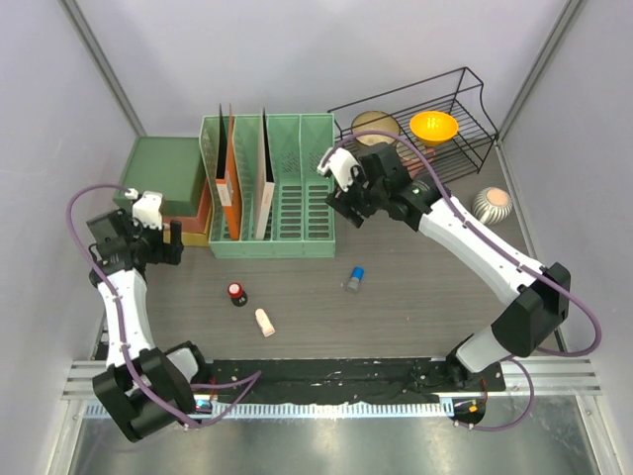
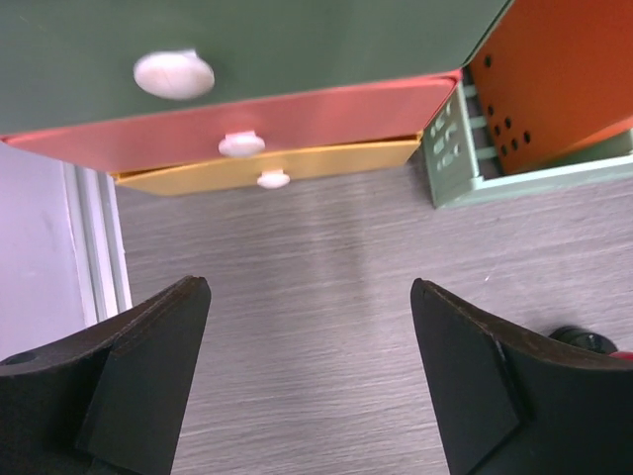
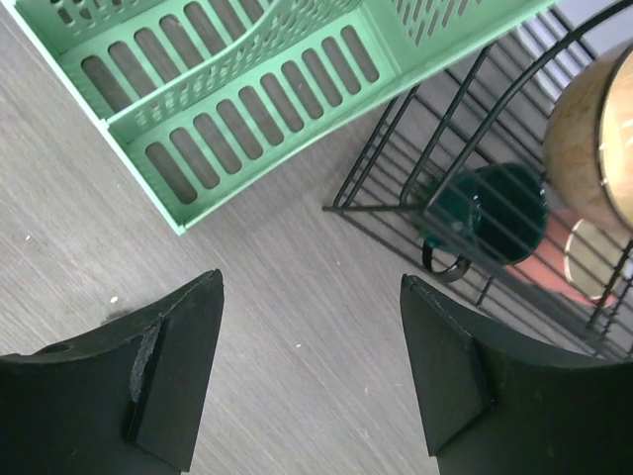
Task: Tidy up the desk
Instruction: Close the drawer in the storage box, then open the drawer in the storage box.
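Desk [image 1: 415,307]: matt grey-brown wood-grain.
We note a green plastic file rack [image 1: 297,213], smooth; black metal wire basket [image 1: 470,119], slightly glossy.

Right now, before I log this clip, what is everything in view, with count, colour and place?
desk: one, dark grey-brown wood grain, under everything
file rack: one, light green, back centre
folders: two, orange and pale, upright in the file rack
drawers: three, green over red over yellow, back left
wire rack: one, black, back right
bowls: two, orange and wooden, in the wire rack
mug: one, dark green, in the wire rack
striped pot: one, white and dark, right edge
small bottles: two, blue-capped and red-capped, centre
small pale object: one, pinkish, front
left hand: one, black, open, facing the drawers
right hand: one, black, open, between the racks
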Available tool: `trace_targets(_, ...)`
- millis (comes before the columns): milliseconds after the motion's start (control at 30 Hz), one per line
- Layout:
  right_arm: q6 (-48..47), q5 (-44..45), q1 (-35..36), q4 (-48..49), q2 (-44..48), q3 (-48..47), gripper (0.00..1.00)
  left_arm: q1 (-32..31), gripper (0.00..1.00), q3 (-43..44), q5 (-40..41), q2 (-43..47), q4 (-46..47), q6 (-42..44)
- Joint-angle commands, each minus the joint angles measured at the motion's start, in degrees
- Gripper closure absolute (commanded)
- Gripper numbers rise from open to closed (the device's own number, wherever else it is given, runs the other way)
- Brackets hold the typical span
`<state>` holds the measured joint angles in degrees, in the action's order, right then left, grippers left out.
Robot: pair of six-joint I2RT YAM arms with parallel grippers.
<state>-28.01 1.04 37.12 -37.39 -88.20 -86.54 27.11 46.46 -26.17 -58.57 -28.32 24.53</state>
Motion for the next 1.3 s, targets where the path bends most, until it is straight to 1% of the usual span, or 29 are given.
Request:
trace_targets(0, 1.38, -3.41, -0.91, 7.14, 4.44, 4.01, 0.23, -0.13, 0.10, 0.30, 2.18, -2.42, 2.47, 2.01)
trace_targets(67, 1.20, -4.02, -0.91, 7.50, 4.53, 5.33, 0.23, -0.22, 0.09, 0.48, 2.53, -4.18, 3.53, 1.75)
trace_targets(200, 1.20, -5.26, -1.00, 8.20, 4.09, 6.38, 0.23, -0.13, 0.08, 0.83, 2.71, -7.77, 6.07, 1.39)
trace_targets(367, 1.29, -6.04, -0.91, 8.29, 3.48, 6.82, 0.23, -0.13, 0.12, 0.74, 1.22, -11.13, 11.25, 0.87)
trace_targets(700, 1.03, -5.61, -1.00, 8.21, 3.30, 8.06, 0.23, -0.13, 0.21, -2.59, -0.81, -15.61, 22.93, -0.10)
trace_targets(733, 1.03, -5.61, -1.00, 8.29, 3.21, 8.14, 0.23, -0.13, 0.24, -2.95, -0.90, -16.22, 24.00, -0.19)
trace_targets(800, 0.94, -5.70, -1.00, 8.29, 3.04, 8.23, 0.23, -0.13, 0.27, -4.70, -1.42, -16.49, 26.72, -0.45)
trace_targets(833, 0.85, -5.61, -0.91, 8.21, 3.04, 8.23, 0.23, -0.04, 0.27, -5.49, -1.60, -16.41, 30.13, -0.63)
trace_targets(933, 0.76, -5.52, -1.00, 8.29, 2.95, 8.41, 0.23, -0.13, 0.27, -8.04, -1.69, -16.41, 35.59, -1.24)
trace_targets(1133, 0.85, -5.43, -1.00, 7.94, 2.16, 8.49, 0.23, -0.13, 0.28, -11.03, -2.13, -16.06, 40.09, -2.30)
trace_targets(1267, 0.76, -5.34, -1.09, 7.68, 1.28, 8.41, 0.23, 0.13, 0.28, -12.88, -2.21, -14.12, 43.25, -3.18)
